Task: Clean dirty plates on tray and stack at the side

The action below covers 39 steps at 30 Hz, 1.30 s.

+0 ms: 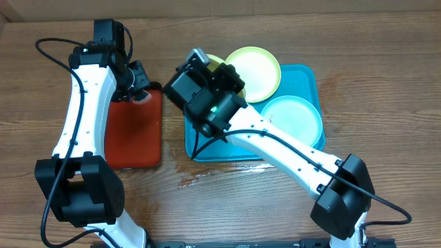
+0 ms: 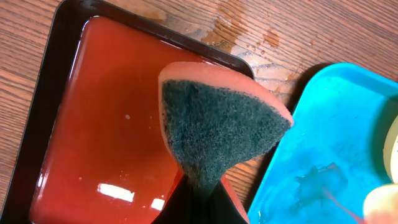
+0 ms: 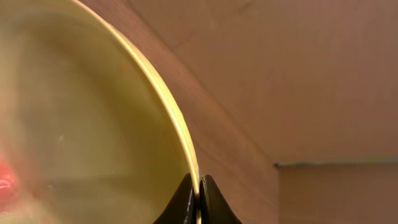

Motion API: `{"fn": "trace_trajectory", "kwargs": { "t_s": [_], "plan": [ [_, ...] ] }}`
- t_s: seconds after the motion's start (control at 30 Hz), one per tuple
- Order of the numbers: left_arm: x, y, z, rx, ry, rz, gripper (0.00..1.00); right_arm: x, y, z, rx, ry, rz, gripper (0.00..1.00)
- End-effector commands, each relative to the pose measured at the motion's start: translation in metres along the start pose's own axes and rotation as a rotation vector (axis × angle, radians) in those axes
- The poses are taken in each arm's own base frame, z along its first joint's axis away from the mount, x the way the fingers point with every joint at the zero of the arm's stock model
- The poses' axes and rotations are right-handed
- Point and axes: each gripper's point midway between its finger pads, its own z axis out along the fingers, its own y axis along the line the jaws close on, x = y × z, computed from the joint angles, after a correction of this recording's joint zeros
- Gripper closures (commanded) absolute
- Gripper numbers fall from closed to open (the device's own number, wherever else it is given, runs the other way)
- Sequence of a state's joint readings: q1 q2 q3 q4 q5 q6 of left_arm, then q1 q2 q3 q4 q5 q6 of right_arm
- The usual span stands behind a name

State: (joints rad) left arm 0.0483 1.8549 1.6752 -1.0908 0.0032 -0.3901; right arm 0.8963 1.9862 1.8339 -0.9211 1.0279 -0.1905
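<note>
My right gripper [image 1: 207, 69] [image 3: 199, 186] is shut on the rim of a yellow-green plate [image 3: 93, 124], held tilted above the turquoise tray's [image 1: 303, 77] left end. In the overhead view the arm hides most of that plate [image 1: 218, 63]. A red smear shows at its left edge in the right wrist view. A second yellow-green plate [image 1: 256, 72] and a pale blue-white plate [image 1: 293, 117] lie on the tray. My left gripper [image 1: 141, 88] [image 2: 202, 193] is shut on an orange sponge with a dark green scouring face [image 2: 224, 124], over the red tray's [image 1: 138, 138] [image 2: 112, 124] far right corner.
The red tray holds a thin film of liquid. The turquoise tray [image 2: 336, 124] is wet inside. Water drops lie on the wooden table [image 1: 196, 176] in front of the turquoise tray. A wall stands behind the table.
</note>
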Motion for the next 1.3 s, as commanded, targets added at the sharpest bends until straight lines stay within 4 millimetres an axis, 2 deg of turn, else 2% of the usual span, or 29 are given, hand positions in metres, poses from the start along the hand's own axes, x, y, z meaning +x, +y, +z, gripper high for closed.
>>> {"fn": "trace_trajectory", "kwargs": {
  "t_s": [0.0, 0.07, 0.13, 0.2, 0.27, 0.33, 0.4, 0.57, 0.63, 0.73, 0.87, 0.93, 1.0, 1.13, 1.27],
  "plan": [
    [0.0, 0.005, 0.0, -0.019, -0.002, 0.01, 0.96, -0.008, 0.005, -0.008, -0.156, -0.038, 0.001, 0.96],
    [0.001, 0.003, 0.0, -0.007, 0.003, 0.038, 0.96, -0.002, 0.027, -0.002, -0.336, -0.01, 0.072, 0.96],
    [0.004, -0.005, 0.0, 0.037, 0.017, 0.068, 0.96, 0.012, 0.03, 0.014, -0.442, 0.069, 0.206, 0.96],
    [0.009, -0.028, -0.003, 0.173, 0.041, 0.152, 0.96, 0.039, 0.03, 0.035, -0.592, 0.217, 0.396, 0.96],
    [0.013, -0.041, -0.005, 0.234, 0.057, 0.176, 0.96, 0.049, 0.036, 0.038, -0.72, 0.28, 0.465, 0.96],
    [0.025, -0.061, -0.005, 0.281, 0.084, 0.219, 0.96, 0.069, 0.055, 0.042, -0.979, 0.368, 0.568, 0.96],
    [0.035, -0.075, -0.002, 0.287, 0.101, 0.255, 0.96, 0.083, 0.068, 0.048, -1.058, 0.404, 0.609, 0.96],
    [0.065, -0.112, 0.007, 0.298, 0.152, 0.359, 0.96, 0.126, 0.114, 0.065, -1.057, 0.514, 0.706, 0.96],
    [0.072, -0.12, 0.008, 0.287, 0.156, 0.387, 0.96, 0.135, 0.126, 0.072, -1.05, 0.515, 0.734, 0.96],
    [0.08, -0.125, 0.012, 0.268, 0.163, 0.414, 0.96, 0.148, 0.133, 0.086, -0.968, 0.536, 0.799, 0.96],
    [0.103, -0.133, 0.028, 0.259, 0.209, 0.432, 0.96, 0.151, 0.139, 0.091, -0.946, 0.548, 0.872, 0.96],
    [0.117, -0.138, 0.043, 0.26, 0.221, 0.454, 0.96, 0.148, 0.139, 0.092, -0.928, 0.586, 0.964, 0.96],
    [0.126, -0.142, 0.053, 0.262, 0.227, 0.465, 0.96, 0.15, 0.144, 0.092, -0.916, 0.612, 0.984, 0.96],
    [0.138, -0.142, 0.069, 0.256, 0.226, 0.486, 0.96, 0.162, 0.158, 0.099, -0.866, 0.68, 1.02, 0.96],
    [0.151, -0.138, 0.09, 0.263, 0.219, 0.497, 0.96, 0.157, 0.159, 0.103, -0.869, 0.657, 1.034, 0.96]
  ]
}}
